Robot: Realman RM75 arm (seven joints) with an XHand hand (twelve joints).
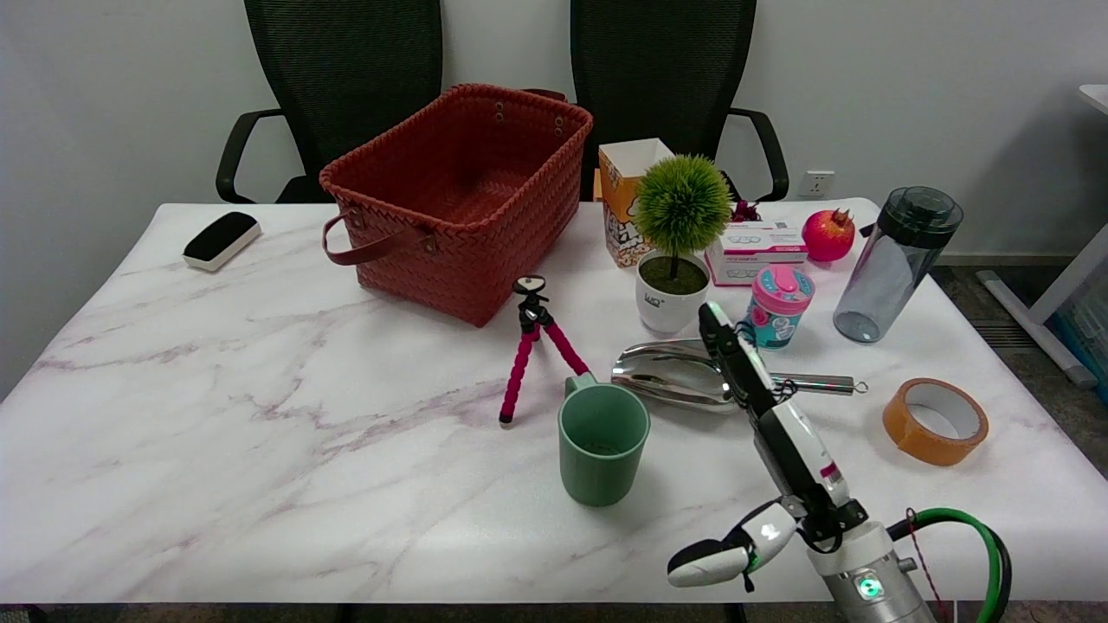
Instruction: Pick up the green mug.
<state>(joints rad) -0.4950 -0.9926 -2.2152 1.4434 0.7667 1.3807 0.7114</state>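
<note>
Head view: green mug (602, 443) upright, handle facing away.

The right hand (762, 415) covers the middle of the metal scoop (671, 372) behind it, where bowl meets handle. Beyond the hand, the potted plant (679, 234) hides part of the popcorn box (625, 203) and the small carton (757, 251), whose print is too small to read. Far beyond the hand, both chairs (346, 78) are cut off at the top edge.
</note>
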